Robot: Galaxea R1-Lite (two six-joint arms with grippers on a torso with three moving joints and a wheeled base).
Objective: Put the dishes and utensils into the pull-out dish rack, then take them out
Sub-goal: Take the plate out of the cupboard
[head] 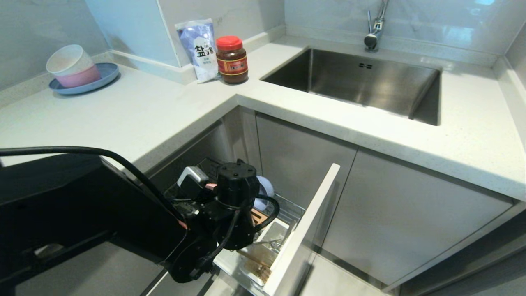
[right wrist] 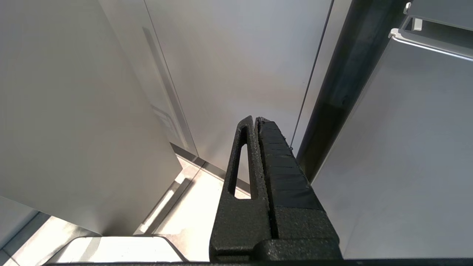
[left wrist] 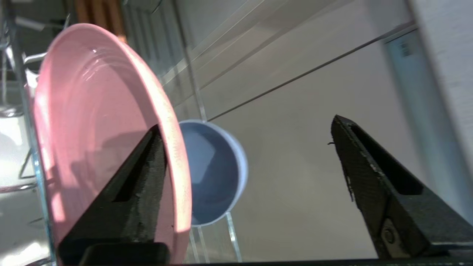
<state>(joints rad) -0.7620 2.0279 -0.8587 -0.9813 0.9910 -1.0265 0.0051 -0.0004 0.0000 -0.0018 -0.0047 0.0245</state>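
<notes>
A glossy pink plate, smooth with faint concentric rings, catches bright highlights. Behind it sits a matte blue-grey bowl. Thin shiny chrome wires of the pull-out dish rack stand around them. The left gripper's fingers are matte black with a rough, grainy surface. The countertop looks like pale speckled stone, the sink brushed steel, and the cabinet fronts smooth satin grey. Light-brown wooden chopsticks lie in a white plastic-looking cutlery box.
</notes>
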